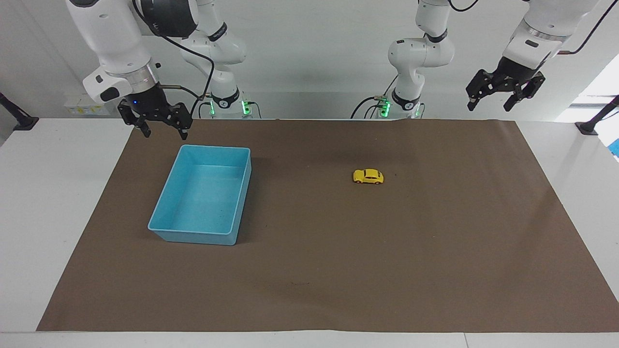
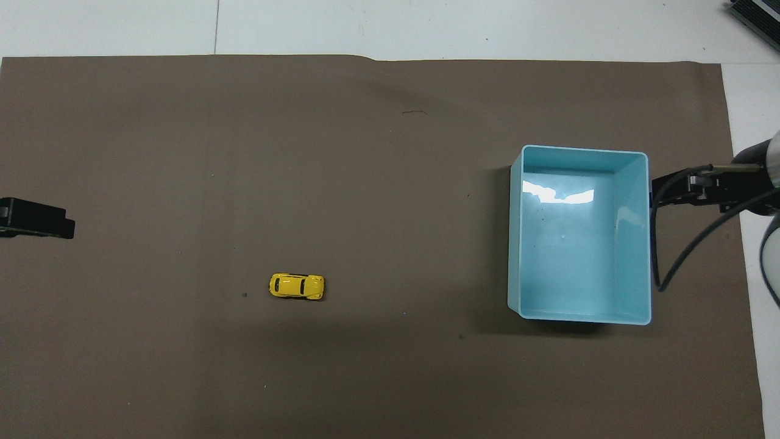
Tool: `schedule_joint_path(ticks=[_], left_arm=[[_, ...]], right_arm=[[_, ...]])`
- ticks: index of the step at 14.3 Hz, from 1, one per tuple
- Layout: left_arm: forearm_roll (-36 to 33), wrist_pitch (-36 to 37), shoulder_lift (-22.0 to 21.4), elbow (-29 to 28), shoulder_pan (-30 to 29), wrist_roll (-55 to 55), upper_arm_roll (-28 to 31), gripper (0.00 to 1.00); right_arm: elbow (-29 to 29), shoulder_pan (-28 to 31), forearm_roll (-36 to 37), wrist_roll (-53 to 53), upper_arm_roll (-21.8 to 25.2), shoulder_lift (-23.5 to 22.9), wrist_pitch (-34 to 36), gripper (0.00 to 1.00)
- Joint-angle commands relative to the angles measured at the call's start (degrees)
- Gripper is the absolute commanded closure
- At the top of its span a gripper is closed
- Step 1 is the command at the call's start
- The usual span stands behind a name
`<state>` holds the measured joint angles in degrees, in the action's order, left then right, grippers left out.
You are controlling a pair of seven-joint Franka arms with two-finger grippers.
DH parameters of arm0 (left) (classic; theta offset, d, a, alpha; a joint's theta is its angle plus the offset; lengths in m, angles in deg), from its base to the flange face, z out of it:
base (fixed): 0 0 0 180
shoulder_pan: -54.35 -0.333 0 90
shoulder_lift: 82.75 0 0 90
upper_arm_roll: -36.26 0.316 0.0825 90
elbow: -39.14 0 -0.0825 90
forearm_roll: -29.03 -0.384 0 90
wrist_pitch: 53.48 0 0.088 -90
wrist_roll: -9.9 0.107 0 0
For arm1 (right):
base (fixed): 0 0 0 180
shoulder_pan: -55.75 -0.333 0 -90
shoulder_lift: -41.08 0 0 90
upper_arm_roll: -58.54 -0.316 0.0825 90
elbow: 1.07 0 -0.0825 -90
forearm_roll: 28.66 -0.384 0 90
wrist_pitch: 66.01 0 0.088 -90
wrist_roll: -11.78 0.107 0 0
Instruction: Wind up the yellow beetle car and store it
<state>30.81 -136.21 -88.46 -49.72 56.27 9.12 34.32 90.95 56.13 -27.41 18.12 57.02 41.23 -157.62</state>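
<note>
Beetle car (image 1: 368, 176), yellow, sits on its wheels on the brown mat (image 1: 435, 251), well apart from the empty blue bin (image 1: 240, 193) at its 3 o'clock in the overhead view. Left pincer (image 1: 493, 100) and right pincer (image 1: 164, 131) both hang spread apart, holding nothing, up near the robots' edge of the counter (image 1: 53, 193).

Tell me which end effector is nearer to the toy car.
Left. The left end effector hangs raised at its own end of the table, the toy car toward that end. The right end effector hangs by the blue bin, farther from the car.
</note>
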Motion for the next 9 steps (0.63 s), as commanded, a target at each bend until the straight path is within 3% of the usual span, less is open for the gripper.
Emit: schedule_joint_path(ticks=[1,3,9], left_arm=[[0.77,0.8,-0.61,-0.62,-0.26,-0.53,-0.17,0.0],[0.77,1.42,-0.96,-1.06,-0.34,-6.21,-0.25,0.0],[0.86,-0.59,-5.7,-11.06,1.59,-41.27,-0.43,0.0]], right_arm=[[1.06,0.68,-1.25,-1.06,-0.15,0.9,-1.12,0.0],[1.06,0.68,-1.25,-1.06,-0.15,0.9,-1.12,0.0],[1.06,0.68,-1.25,-1.06,-0.15,0.9,-1.12,0.0]])
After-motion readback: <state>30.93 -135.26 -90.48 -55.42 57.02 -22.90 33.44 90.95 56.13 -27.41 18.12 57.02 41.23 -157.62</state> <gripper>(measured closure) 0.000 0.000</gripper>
